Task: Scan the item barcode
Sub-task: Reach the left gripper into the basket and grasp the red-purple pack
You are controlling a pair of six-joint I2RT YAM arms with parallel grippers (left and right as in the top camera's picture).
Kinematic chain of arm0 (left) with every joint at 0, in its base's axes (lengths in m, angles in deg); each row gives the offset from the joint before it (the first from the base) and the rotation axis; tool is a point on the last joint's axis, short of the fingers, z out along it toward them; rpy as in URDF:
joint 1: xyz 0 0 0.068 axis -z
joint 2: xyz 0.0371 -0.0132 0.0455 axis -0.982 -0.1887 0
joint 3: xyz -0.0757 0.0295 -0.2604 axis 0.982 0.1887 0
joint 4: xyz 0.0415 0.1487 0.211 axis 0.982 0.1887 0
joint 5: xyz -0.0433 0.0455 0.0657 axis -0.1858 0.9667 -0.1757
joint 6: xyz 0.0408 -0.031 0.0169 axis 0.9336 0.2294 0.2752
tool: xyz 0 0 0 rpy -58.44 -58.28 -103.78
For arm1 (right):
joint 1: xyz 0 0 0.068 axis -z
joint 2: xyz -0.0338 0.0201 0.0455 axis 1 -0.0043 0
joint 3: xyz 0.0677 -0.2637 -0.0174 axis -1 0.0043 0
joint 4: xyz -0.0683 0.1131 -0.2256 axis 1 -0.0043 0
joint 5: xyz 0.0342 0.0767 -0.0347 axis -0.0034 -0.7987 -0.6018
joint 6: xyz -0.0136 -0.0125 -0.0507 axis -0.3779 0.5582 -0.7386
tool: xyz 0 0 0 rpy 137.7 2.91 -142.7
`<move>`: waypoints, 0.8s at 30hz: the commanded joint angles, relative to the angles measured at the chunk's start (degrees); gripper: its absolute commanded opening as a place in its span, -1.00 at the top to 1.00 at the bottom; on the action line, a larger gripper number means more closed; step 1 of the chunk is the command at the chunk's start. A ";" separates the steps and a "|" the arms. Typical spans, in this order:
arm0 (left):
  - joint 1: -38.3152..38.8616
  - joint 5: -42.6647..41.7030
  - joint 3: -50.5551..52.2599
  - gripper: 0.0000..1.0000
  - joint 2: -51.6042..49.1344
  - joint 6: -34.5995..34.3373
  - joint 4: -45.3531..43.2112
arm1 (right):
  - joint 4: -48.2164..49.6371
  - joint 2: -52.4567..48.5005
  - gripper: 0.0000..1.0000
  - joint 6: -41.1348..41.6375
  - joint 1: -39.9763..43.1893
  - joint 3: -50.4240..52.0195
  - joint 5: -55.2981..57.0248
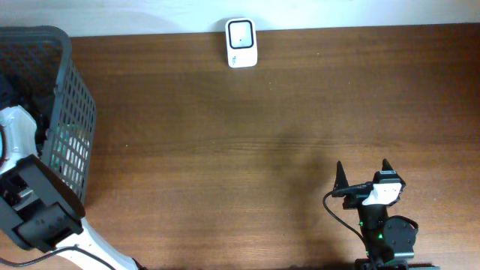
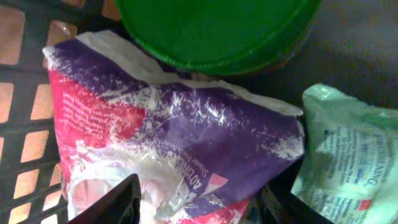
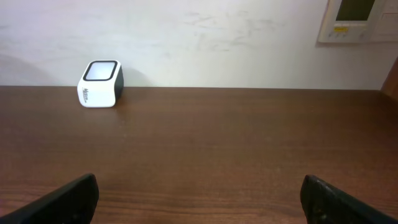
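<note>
Now left end effector [image 2: 202,208] astride packet [image 2: 186,124]

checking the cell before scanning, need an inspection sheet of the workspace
surface: brown wooden table, no spills seen
job's things: white boxy barcode scanner at the far edge; purple and pink plastic packet in the dark mesh basket
clutter: green round lid and pale green printed packet, also in the basket
grippers: left gripper jaws either side of the purple packet, grip unclear; right gripper open, empty
cables: black cable behind the right gripper
surroundings: white wall, beige wall panel
</note>
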 commanded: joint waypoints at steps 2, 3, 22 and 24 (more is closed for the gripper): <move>-0.76 -3.28 1.05 0.12 0.74 0.90 -1.55 | -0.07 0.33 -0.97 0.42 -0.52 0.50 0.50; -0.76 -4.00 1.70 0.13 0.74 0.90 -1.60 | -0.07 0.33 -0.97 0.39 -0.52 0.50 0.50; 0.15 -49.77 -2.27 1.00 46.84 -25.07 -10.67 | -0.07 0.33 -0.97 0.42 -0.52 0.50 0.50; 7.58 -55.71 -2.27 1.00 47.65 -28.02 -11.61 | -0.07 0.33 -0.97 0.39 -0.52 0.50 0.50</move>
